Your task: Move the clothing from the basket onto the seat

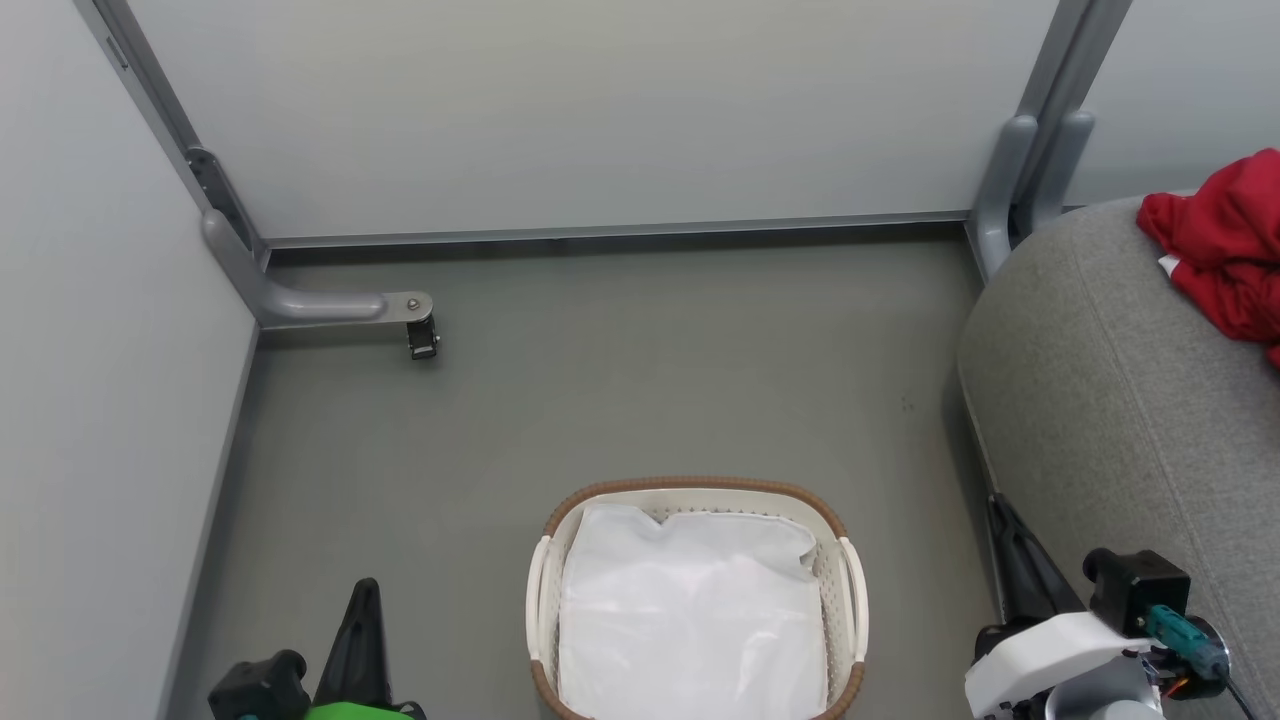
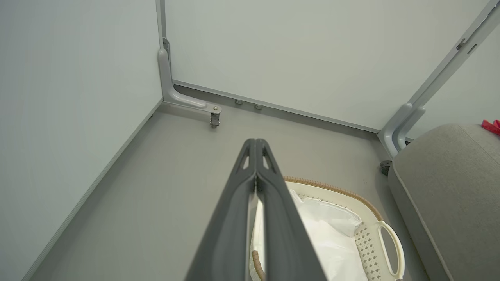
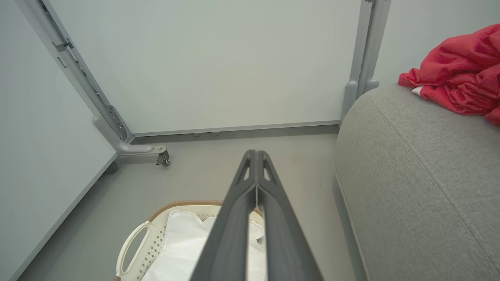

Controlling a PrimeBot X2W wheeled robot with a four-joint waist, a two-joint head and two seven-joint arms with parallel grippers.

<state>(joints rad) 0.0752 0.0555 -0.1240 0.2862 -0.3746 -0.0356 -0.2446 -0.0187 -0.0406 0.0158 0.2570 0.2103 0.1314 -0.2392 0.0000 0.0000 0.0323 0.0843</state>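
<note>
Left jaws: fully closed, tips pressed flat together, nothing between them. Right jaws: likewise fully closed and holding nothing. The clothing (image 1: pixel 1225 240), a crumpled bright red heap with a small white patch at its near edge, lies on top of the grey sofa (image 1: pixel 1100 400), ahead of the right jaws and off to their right, well apart from them and untouched. In the right wrist view the clothing (image 3: pixel 457 70) sits above and right of the jaw tips, on the rounded sofa (image 3: pixel 410 187). In the left wrist view just a red corner (image 2: pixel 491 127) shows at the far right, well away from the left jaws. The basket (image 1: pixel 690 487) stands on the grey floor (image 1: pixel 600 380) between the two pairs of jaws, its far rim a little beyond their tips. It holds a white liner sheet (image 1: pixel 690 620); no red fabric is seen in it. From the left wrist the basket (image 2: pixel 332 188) lies below and right of the jaws; from the right wrist the basket (image 3: pixel 183 205) lies below and left. A caster foot (image 1: pixel 423 338) of the partition frame stands far ahead of the left jaws.
</note>
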